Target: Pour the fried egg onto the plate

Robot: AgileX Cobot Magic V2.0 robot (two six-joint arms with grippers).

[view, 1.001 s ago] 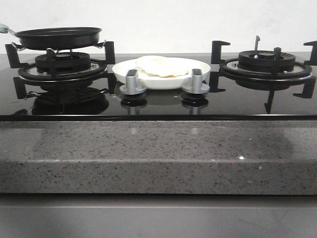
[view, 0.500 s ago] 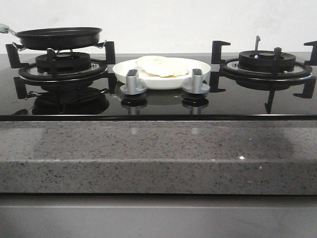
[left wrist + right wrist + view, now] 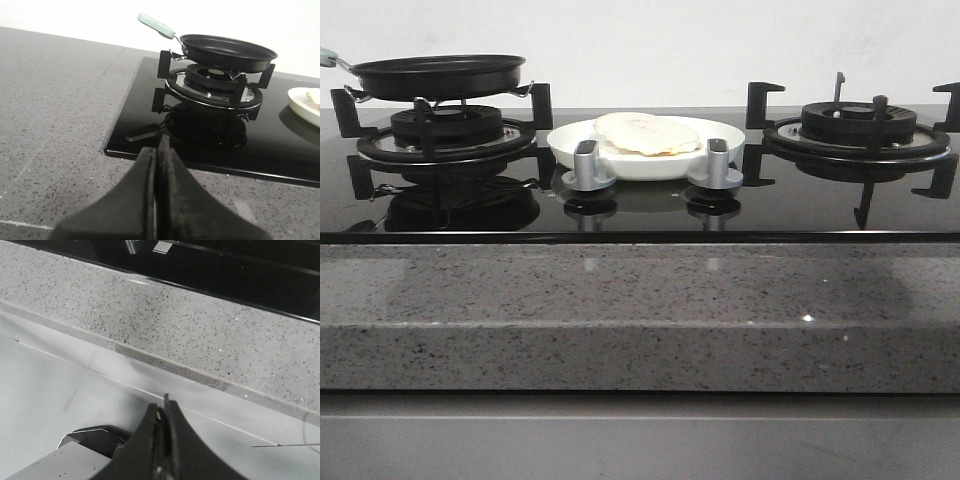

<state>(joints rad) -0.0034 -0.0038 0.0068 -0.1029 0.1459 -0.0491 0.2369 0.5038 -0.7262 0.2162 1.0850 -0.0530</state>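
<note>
The fried egg, a cream-white disc with a wavy edge, lies on the white plate in the middle of the black glass hob, between the two burners. A slice of the plate also shows in the left wrist view. The black frying pan sits on the left burner, its pale green handle pointing away from the plate. My left gripper is shut and empty, over the grey counter beside the hob's left edge. My right gripper is shut and empty, low in front of the counter's front edge. Neither gripper shows in the front view.
Two silver control knobs stand in front of the plate. The right burner has a bare black grate. The speckled grey stone counter runs across the front of the hob.
</note>
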